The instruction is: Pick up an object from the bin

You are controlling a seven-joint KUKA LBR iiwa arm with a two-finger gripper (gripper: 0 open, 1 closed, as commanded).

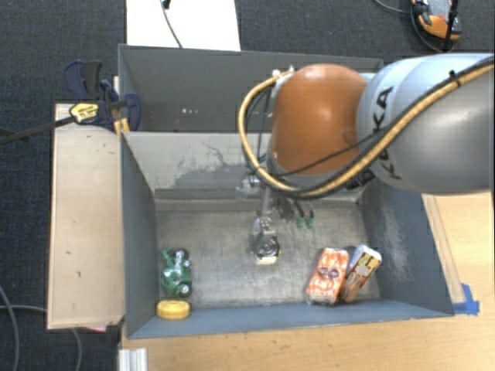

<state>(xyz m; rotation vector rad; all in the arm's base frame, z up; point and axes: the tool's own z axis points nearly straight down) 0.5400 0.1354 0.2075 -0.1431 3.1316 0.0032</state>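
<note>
My arm [433,122] reaches in from the right, with the orange cover on its wrist. The grey bin [139,207] is below it. The tool [265,250] sits low over bare floor mid-bin. I can't tell if it's open or closed, and I see nothing held in it. The nearest thing is an orange packet [328,275] by the front wall, right of the tool and apart from it. A brown-yellow carton [361,271] touches the packet's right side. A green bottle [175,272] lies front left, with a yellow cap [173,309] just beside it in the corner.
</note>
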